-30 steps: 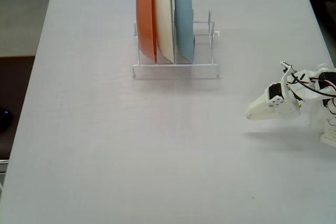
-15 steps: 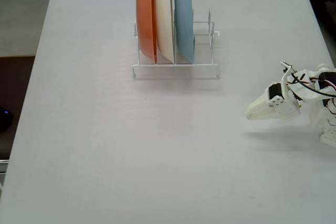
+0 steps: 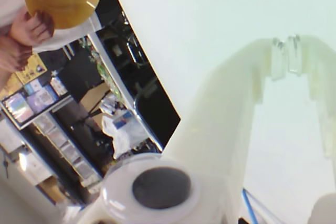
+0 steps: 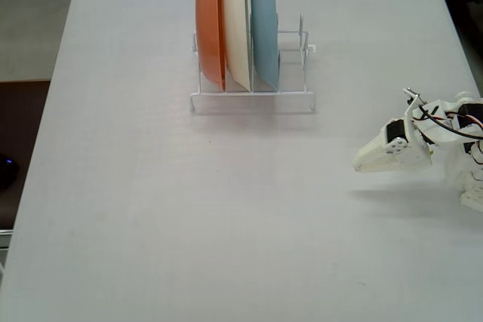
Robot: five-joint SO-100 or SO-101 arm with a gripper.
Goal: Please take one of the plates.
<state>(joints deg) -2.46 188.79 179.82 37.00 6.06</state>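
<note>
A: State of the gripper (image 4: 361,164)?
B: Fingertips (image 3: 286,51) meet in the wrist view; jaws are closed and hold nothing. It hangs over the table (image 4: 151,224) near the right edge in the fixed view.

A: Location of the plates?
B: Three stand on edge in the white wire rack (image 4: 253,96) at the far edge: orange plate (image 4: 210,24), pale yellow plate (image 4: 236,24) in the middle slot, light blue plate (image 4: 265,24). All are well apart from the gripper.
</note>
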